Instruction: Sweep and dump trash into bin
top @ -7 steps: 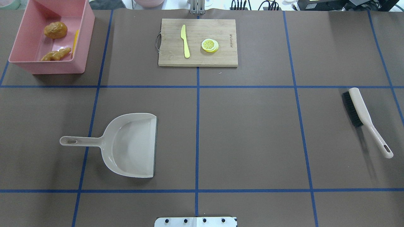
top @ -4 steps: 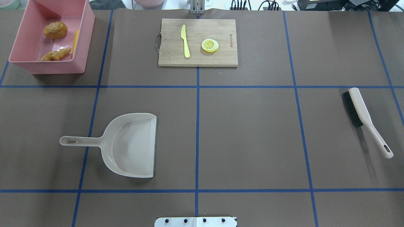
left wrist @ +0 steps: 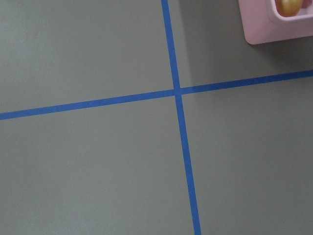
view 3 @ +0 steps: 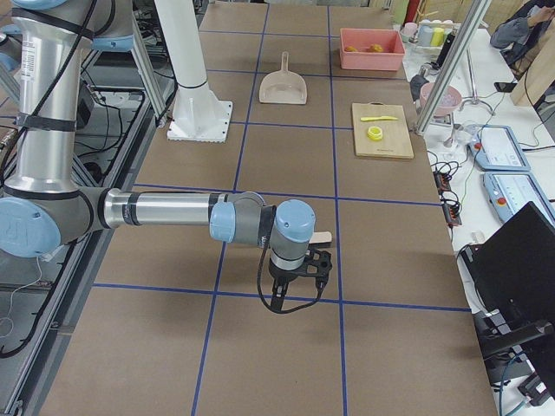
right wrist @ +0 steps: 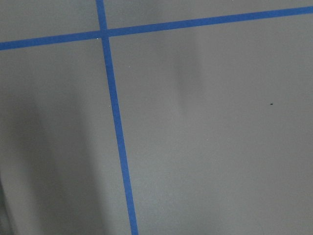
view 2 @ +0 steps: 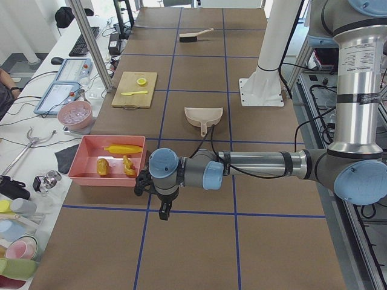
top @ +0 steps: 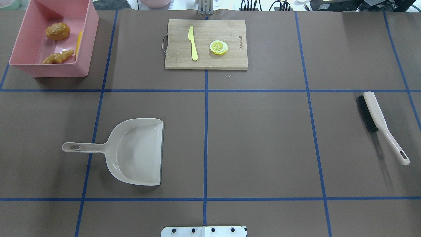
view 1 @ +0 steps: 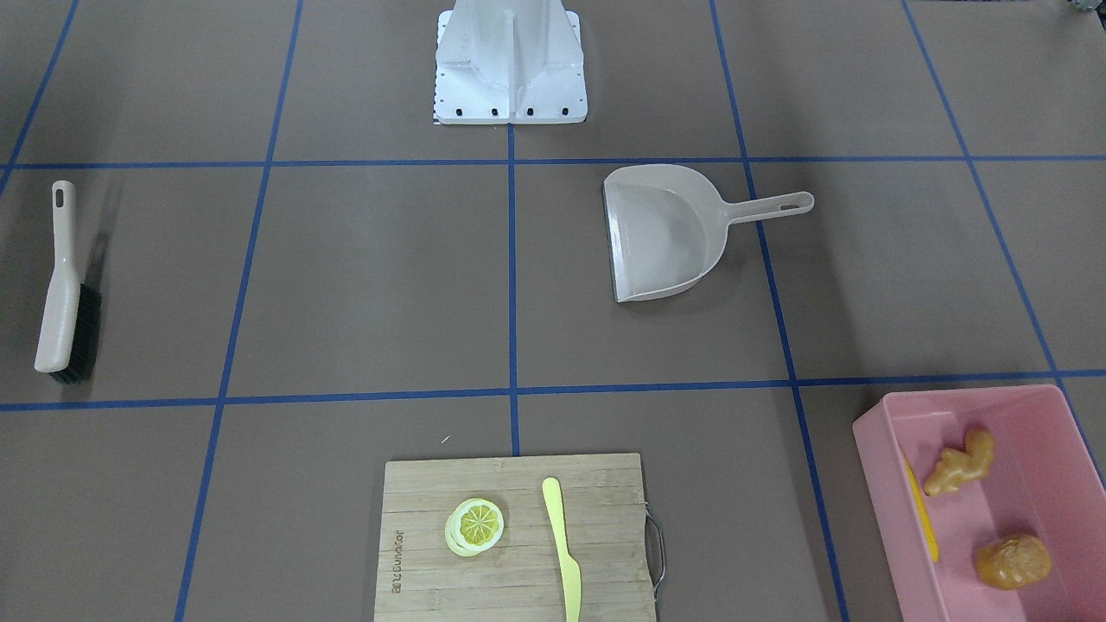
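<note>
ovhd & front cams opposed, sharing table (top: 263,138)

Corn (top: 78,43), potato (top: 58,31), ginger (top: 58,57) inside pink bin (top: 56,70)

a brown table (top: 263,148) is crossed by a grid of blue tape lines (top: 205,138). the bin (top: 59,69) is plain pink; inside are a yellow corn cob (top: 79,42), an orange-brown potato (top: 58,31) and a tan ginger root (top: 58,57). the dustpan (top: 138,154) is beige with a dark strip along its straight lip. the brush (top: 378,118) has a beige handle and black bristles. the cutting board (top: 227,61) is pale wood with fine parallel grain and a small dark printed mark; on it are a yellow knife (top: 192,42) and a lemon slice (top: 218,47), yellow with a paler rim. the robot's base (view 1: 510,60) is white. the left arm (view 2: 260,164) and the right arm (view 3: 165,210) are silver with light blue joint caps.
</note>
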